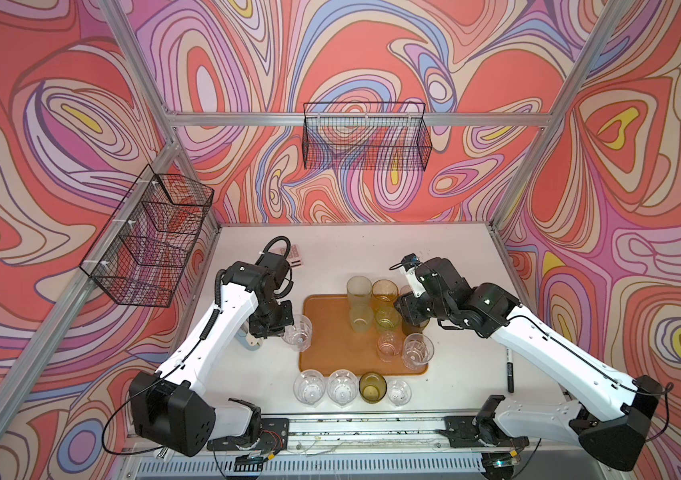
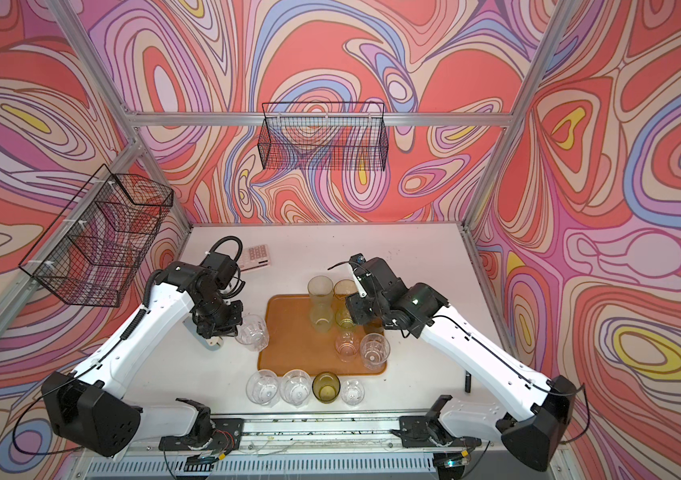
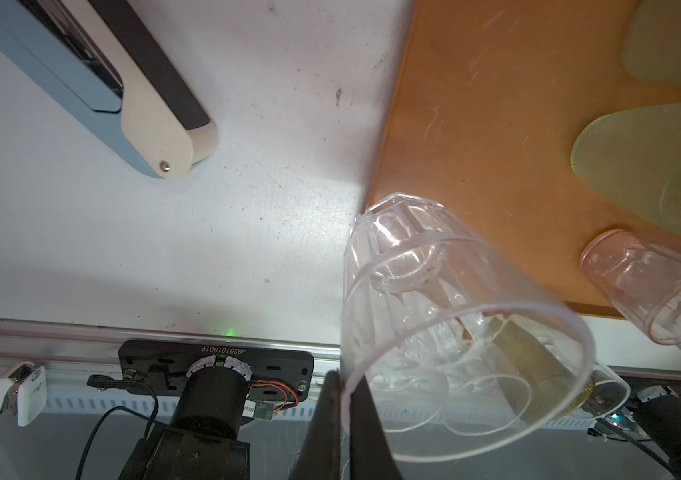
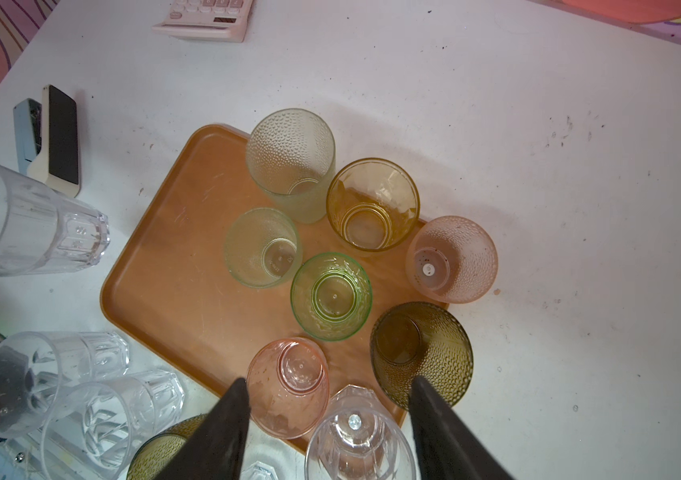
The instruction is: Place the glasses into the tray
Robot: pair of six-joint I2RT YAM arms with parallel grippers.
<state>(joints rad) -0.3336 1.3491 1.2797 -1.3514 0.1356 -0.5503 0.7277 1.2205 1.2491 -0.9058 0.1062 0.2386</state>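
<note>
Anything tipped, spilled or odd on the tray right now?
Nothing spilled or tipped. All glasses on the tray stand upright. The left gripper pinches a clear glass by its rim at the tray's left edge.

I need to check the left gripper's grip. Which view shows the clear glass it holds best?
The left wrist view: the clear glass fills it, rim pinched by the left gripper. Both top views show it small; the right wrist view shows its side.
</note>
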